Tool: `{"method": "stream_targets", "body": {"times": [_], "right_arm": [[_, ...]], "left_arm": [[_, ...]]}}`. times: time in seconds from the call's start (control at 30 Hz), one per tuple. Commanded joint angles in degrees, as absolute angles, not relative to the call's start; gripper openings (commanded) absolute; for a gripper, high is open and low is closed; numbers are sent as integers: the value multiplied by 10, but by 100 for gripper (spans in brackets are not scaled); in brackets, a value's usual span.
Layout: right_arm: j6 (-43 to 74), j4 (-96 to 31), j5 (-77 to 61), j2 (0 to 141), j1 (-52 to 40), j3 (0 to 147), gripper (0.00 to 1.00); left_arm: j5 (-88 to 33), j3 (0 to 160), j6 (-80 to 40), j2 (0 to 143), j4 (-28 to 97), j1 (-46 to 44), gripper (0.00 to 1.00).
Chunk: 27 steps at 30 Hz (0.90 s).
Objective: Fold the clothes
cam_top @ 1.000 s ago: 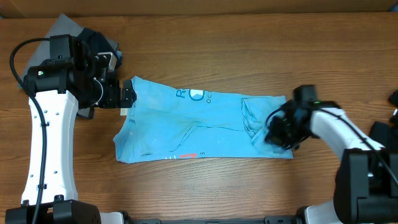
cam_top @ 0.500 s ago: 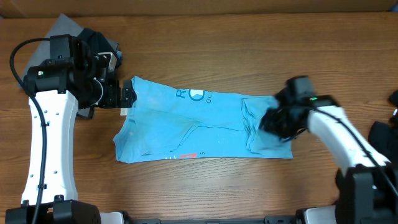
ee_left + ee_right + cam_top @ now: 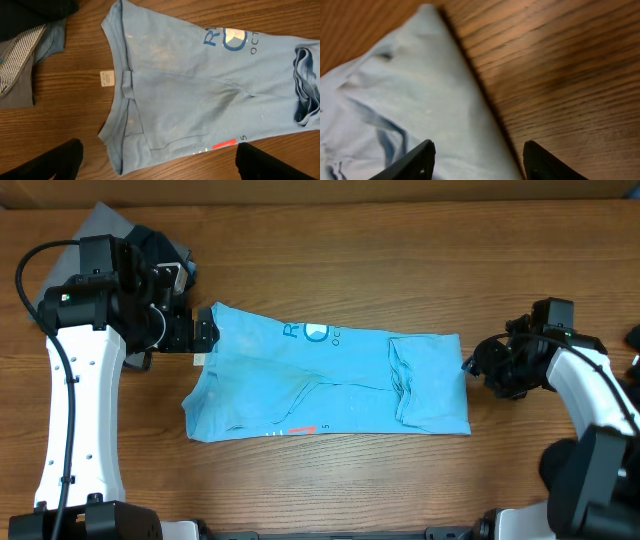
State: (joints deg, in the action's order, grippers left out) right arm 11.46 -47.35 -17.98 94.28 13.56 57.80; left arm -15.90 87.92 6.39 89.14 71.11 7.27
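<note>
The light blue T-shirt lies flat in a long folded band across the middle of the table, its printed lettering near the far edge. My left gripper hovers open over the shirt's upper left corner. In the left wrist view the shirt fills the middle and right of the frame, and the left gripper has its fingers wide apart with nothing between them. My right gripper stands open just off the shirt's right edge. In the right wrist view the right gripper straddles the shirt's edge without gripping it.
A heap of dark and grey clothes lies at the back left behind the left arm, and shows as dark and grey clothes in the left wrist view. A small white tag lies on the wood beside the shirt. Black objects sit at the right edge.
The right gripper opened, let go of the shirt's right end and drew back to the right off the cloth. The shirt's right part now lies flat. The left arm has not moved.
</note>
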Motion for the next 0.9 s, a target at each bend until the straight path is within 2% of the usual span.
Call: {"method": "stream_targets", "body": {"times": [0.0,0.13,0.17,0.2,0.37,0.53,0.6,0.73,0.87], "right_arm": [[80,-470,-219,987,144,582,59],[71,-472,-226,1035,135,581,60],[68,-470,-227,1046,132,580,57],[41,-460,-251,1057,131,576,51],[-5,-449,-316,1062,131,557,44],[-5,-463,-329,1062,131,547,11],[-3,-466,-329,1060,132,550,4],[12,-498,-317,1044,147,585,4],[52,-573,-208,1006,151,660,4]], "left_arm": [[-166,890,62,887,709,79,100],[-166,890,62,887,709,79,100],[-166,890,62,887,710,79,100],[-166,890,62,887,710,79,100],[-166,890,62,887,714,79,100],[-166,890,62,887,712,79,100],[-166,890,62,887,710,79,100],[-166,890,62,887,708,79,100],[-166,890,62,887,709,79,100]]}}
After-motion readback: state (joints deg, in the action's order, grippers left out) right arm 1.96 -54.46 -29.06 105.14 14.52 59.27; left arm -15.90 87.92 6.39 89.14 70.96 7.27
